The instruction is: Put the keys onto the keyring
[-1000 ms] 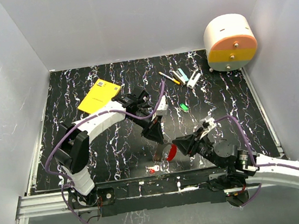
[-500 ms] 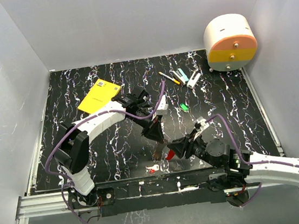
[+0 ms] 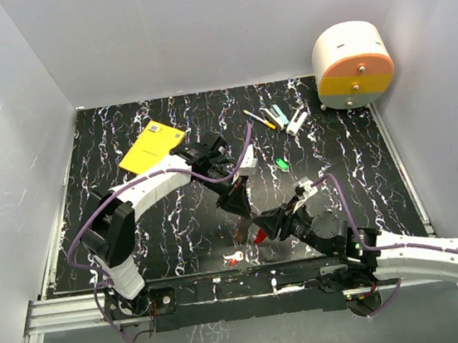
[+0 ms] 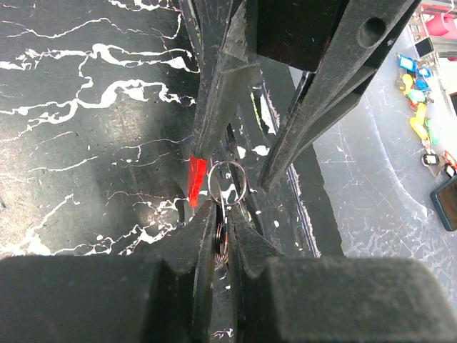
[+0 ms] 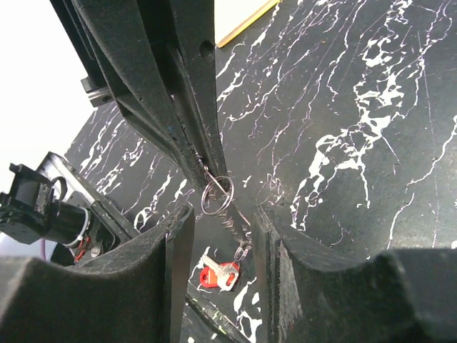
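My left gripper [image 4: 223, 223] is clamped on the keyring [image 4: 228, 182], holding it above the table [image 3: 161, 230] with part of the ring showing past its tips. My right gripper [image 5: 221, 218] has its jaws apart, straddling the ring and gripping nothing. A red key [image 4: 195, 182] lies on the table below, seen past the tip of one right finger. A second key [image 5: 218, 274], red and silver, lies flat on the table below, near the front edge.

My main worry is that the two sets of fingers are crowded together, so a small bump could twist the keyring in the left grip or knock it loose. The second key lies flat, so a clumsy pick could push it towards the edge.
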Robot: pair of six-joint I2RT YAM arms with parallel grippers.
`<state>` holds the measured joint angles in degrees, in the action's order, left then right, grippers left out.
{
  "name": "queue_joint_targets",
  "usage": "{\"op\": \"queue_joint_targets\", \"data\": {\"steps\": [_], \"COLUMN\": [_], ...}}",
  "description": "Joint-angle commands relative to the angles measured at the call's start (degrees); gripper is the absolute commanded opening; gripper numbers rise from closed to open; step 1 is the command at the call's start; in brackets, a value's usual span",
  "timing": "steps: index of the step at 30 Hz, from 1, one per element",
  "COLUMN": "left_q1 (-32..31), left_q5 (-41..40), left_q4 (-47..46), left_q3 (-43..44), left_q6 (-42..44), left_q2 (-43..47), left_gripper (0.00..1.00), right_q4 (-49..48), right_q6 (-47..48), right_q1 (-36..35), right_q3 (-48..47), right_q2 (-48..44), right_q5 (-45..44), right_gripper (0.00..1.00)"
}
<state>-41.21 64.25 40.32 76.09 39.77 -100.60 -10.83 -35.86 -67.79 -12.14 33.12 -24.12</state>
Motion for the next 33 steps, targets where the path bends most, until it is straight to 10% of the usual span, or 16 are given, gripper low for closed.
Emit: {"op": "queue_joint_targets", "data": {"steps": [1, 12, 33], "left_q1": [0.27, 0.25, 0.25], "left_q5": [2.82, 3.27, 6.68], "left_q4": [0.30, -0.14, 10.45], "left_q3": [0.95, 0.02, 7.10], "left_q6": [-0.21, -0.31, 9.98], "left_q2": [3.95, 3.75, -8.93], "left_gripper": [0.00, 0.00, 0.00], "right_q4": [-4.75, -6.14, -3.54], "right_q6": [1.43, 3.22, 3.83], "right_q1": [-0.33, -0.35, -0.33], "right_q3": [-4.29, -5.31, -4.50], "right_q2": [1.61, 2.73, 4.94], "right_q5": [-2.68, -4.70, -5.39], "right_gripper": [0.42, 0.08, 0.08]}}
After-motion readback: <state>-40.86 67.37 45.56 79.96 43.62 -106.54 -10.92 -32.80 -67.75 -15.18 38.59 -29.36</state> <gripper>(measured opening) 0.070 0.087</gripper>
